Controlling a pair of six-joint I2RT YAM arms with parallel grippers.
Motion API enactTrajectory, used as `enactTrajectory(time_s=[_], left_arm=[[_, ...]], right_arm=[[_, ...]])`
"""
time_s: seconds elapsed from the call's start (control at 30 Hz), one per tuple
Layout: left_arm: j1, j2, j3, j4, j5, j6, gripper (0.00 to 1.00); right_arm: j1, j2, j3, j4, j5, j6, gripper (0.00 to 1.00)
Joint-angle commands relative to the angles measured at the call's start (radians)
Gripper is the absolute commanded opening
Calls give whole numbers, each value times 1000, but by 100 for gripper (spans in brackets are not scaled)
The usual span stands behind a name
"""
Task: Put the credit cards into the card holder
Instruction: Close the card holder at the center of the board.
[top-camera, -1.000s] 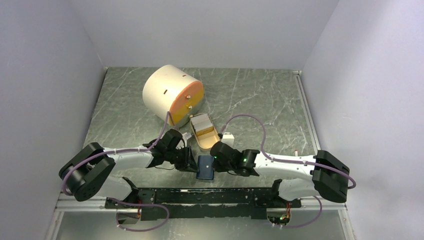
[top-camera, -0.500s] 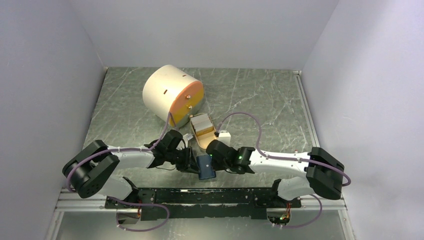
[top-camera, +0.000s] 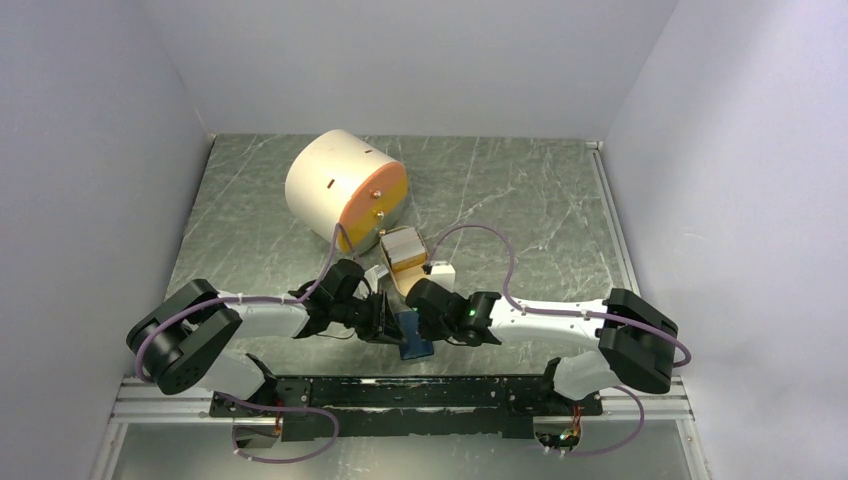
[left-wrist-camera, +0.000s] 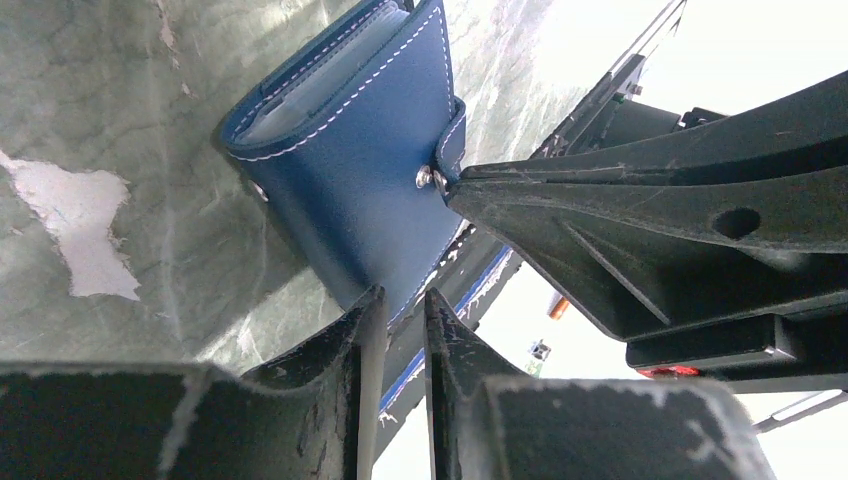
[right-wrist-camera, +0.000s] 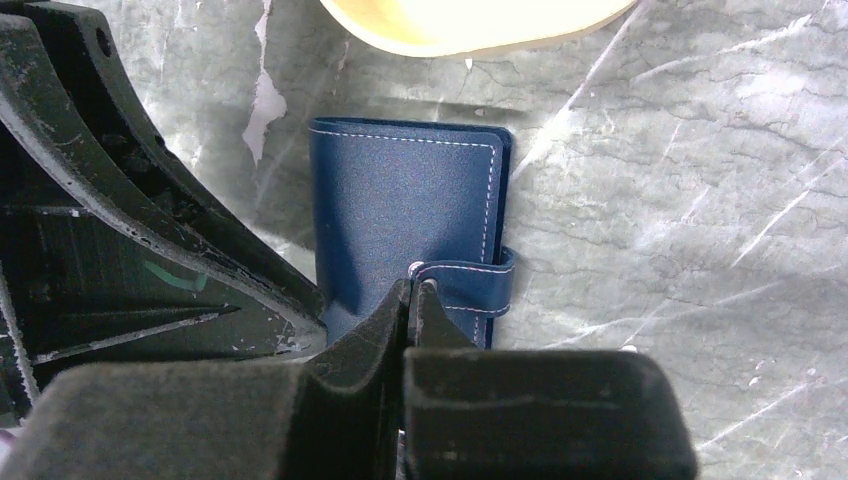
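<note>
left tool (left-wrist-camera: 400, 318) nearly closed, at card holder (left-wrist-camera: 350, 170) edge; right tool (right-wrist-camera: 412, 288) fully closed, tips at tab (right-wrist-camera: 482, 280).

The dark blue, white-stitched card holder (right-wrist-camera: 400, 210) lies folded shut on the marbled table (top-camera: 520, 200), tab unsnapped over one edge, just beside the tan dish (right-wrist-camera: 470, 25) holding the stacked whitish credit cards (top-camera: 401, 241).
</note>
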Motion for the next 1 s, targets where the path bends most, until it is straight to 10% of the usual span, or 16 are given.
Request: enactTrajectory(time_s=[0.0, 0.97], left_arm=[[-5, 0, 7, 42, 18, -1, 25], [-6, 41, -19, 42, -13, 15, 23]], right_arm=[[4, 19, 31, -12, 6, -11, 0], [2, 118, 47, -13, 0, -24, 0]])
